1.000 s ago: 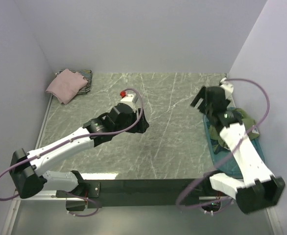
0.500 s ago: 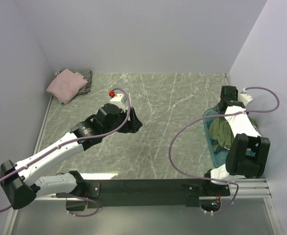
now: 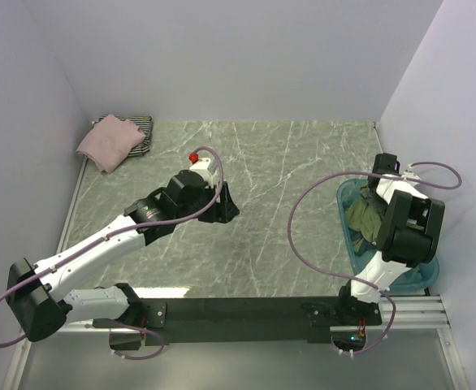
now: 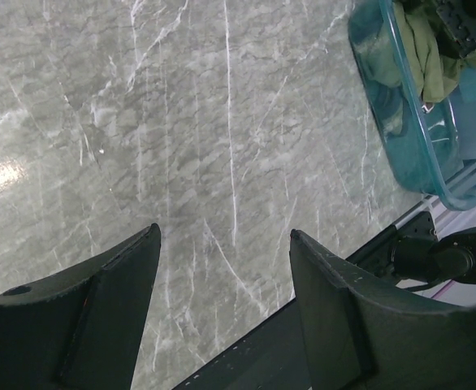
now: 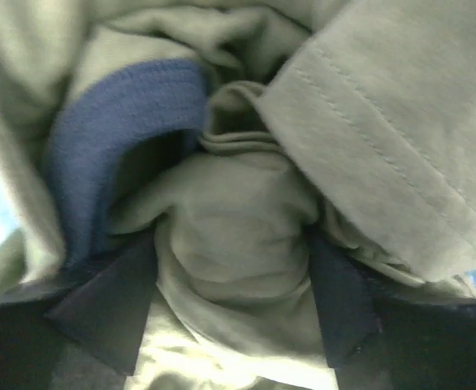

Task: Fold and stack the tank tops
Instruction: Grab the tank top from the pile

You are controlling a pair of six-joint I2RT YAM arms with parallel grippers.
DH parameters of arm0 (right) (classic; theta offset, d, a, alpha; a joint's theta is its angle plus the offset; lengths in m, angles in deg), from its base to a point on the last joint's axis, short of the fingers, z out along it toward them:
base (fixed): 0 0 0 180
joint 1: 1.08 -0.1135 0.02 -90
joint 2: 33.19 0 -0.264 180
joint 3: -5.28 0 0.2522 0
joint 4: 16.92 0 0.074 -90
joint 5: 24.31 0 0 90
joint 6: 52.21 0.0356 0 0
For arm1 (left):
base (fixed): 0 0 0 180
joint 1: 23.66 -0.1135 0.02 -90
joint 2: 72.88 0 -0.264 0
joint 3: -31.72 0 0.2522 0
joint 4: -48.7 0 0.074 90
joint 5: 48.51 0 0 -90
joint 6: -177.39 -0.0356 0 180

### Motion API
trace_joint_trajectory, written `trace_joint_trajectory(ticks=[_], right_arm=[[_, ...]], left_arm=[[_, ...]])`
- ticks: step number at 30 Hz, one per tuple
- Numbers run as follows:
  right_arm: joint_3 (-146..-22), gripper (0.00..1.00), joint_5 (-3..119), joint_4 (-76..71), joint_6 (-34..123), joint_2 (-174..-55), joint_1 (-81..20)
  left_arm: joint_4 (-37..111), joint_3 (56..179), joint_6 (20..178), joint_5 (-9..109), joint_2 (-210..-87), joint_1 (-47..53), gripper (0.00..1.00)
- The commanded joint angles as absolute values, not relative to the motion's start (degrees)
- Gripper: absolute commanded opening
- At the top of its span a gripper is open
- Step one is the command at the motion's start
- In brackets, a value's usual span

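My two arms have white shells and black joint blocks. My left arm (image 3: 100,248) has slim white links, and my right arm (image 3: 400,195) has a large black block. A thin purple cable (image 3: 303,203) loops along each one. A small red knob (image 3: 193,156) sits near my left wrist. The fingers (image 4: 108,317) of my left gripper (image 4: 223,244) are matte black wedges with a grainy surface. Those of my right gripper (image 5: 230,301) are dark too.

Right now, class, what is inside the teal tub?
A crumpled olive-green tank top with navy trim, the right gripper buried in it. The floor of the tub is partly covered.
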State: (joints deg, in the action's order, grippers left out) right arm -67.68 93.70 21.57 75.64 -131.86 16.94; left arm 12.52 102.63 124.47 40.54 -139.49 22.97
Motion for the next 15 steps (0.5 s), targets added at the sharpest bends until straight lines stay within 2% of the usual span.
trace_joint_trajectory(ticks=[1, 3, 4, 12, 15], right_arm=[[-70.3, 0.59, 93.0, 20.3, 75.9, -132.3, 17.3], [-71.8, 0.27, 93.5, 22.9, 76.4, -130.4, 17.3], [-71.9, 0.00, 93.7, 23.3, 76.3, -128.8, 17.3], [-78.8, 0.00, 96.9, 31.4, 75.1, -108.8, 16.4], [-82.0, 0.00, 94.7, 32.4, 73.5, -102.8, 16.1]], left_arm=[[12.3, 105.2, 123.5, 41.7, -139.9, 22.2, 0.70], [11.8, 106.2, 123.4, 41.7, -140.4, 22.0, 0.70], [11.6, 106.4, 123.4, 41.7, -140.5, 22.0, 0.70], [11.3, 108.6, 123.6, 41.7, -142.7, 21.6, 0.70], [11.4, 109.0, 123.8, 41.6, -142.7, 21.7, 0.70]])
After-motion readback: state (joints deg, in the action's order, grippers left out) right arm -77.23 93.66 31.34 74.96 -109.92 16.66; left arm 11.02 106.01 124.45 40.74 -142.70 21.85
